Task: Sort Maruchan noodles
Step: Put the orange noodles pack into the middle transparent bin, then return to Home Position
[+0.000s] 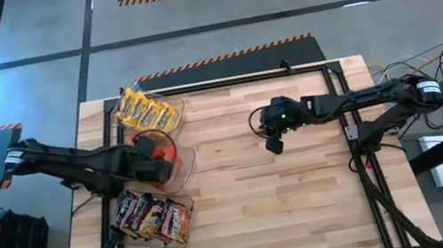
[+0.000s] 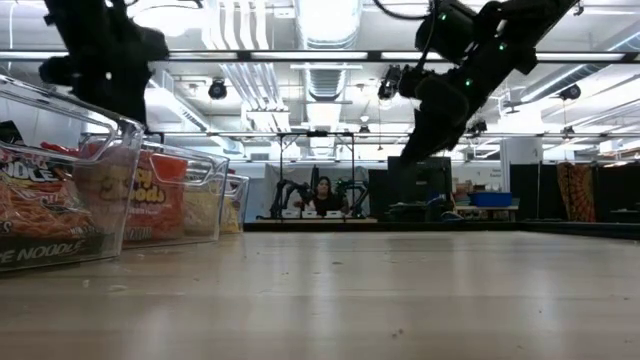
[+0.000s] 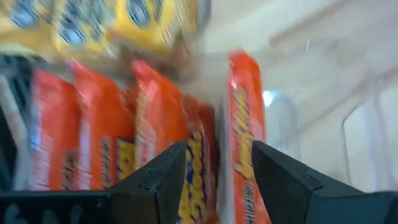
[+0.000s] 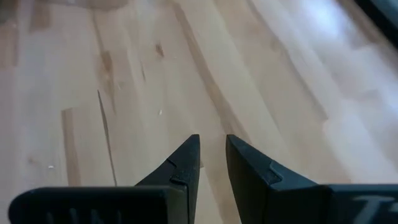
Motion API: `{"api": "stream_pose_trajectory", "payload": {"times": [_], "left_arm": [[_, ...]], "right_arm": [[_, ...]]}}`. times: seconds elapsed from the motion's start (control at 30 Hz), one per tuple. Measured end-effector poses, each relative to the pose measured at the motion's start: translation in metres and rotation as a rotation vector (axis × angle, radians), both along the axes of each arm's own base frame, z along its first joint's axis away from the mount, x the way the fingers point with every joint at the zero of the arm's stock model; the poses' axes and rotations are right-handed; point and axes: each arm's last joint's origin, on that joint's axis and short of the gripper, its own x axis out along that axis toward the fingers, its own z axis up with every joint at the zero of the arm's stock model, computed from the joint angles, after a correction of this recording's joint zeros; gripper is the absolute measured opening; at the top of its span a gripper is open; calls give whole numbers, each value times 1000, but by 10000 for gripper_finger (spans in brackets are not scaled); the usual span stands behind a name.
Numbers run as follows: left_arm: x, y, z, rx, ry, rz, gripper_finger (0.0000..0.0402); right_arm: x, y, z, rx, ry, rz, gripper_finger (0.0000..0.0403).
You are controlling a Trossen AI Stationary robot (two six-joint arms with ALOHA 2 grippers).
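Note:
Three clear bins stand in a row at the table's left. The far bin (image 1: 150, 109) holds yellow Maruchan noodles (image 3: 93, 25), the middle bin (image 1: 181, 160) orange ones (image 3: 93, 130), and the near bin (image 1: 154, 218) dark ones. My left gripper (image 3: 217, 168) reaches slanting down into the middle bin, open. An upright orange packet (image 3: 244, 106) stands between its fingers, beside the row of other orange packets. My right gripper (image 1: 274, 144) hangs above the bare middle of the table, its fingers (image 4: 186, 155) a narrow gap apart with nothing between them. My left gripper has the upright orange packet's edge (image 3: 239, 155) between its spread fingers, close to one finger (image 3: 273, 174). I cannot tell whether that finger touches it. A gap shows between the packet and the other finger (image 3: 168, 174). The packet stands in the bin among the other orange packets.
The wooden tabletop (image 1: 271, 206) is bare from its middle to the right. A black frame (image 1: 336, 78) runs along the far and right sides. In the low view the bins' clear walls (image 2: 120, 150) stand at the left, and a person sits far back in the room.

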Motion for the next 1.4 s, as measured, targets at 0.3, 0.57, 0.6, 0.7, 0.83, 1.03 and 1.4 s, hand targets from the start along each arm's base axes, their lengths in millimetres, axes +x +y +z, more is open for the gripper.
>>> {"api": "stream_pose_trajectory", "payload": {"times": [0.3,0.57,0.6,0.7,0.83,1.03,1.4], "left_arm": [[-20,9,42,190,-186,-134,167],[-43,19,66,458,-327,-117,167],[-46,20,66,478,-338,-112,167],[-50,20,63,504,-360,-121,167],[-52,20,53,524,-378,-123,167],[-50,19,31,523,-407,-115,167],[-44,18,4,510,-474,-94,167]], "right_arm": [[-23,0,40,-47,-167,126,68],[-55,-3,46,-72,-237,77,68],[-60,-2,45,-73,-248,67,68],[-77,1,41,-67,-282,42,68],[-95,7,33,-74,-369,30,68],[-115,14,21,-39,-485,-11,68],[-137,18,-14,-61,-641,-114,68]]}}
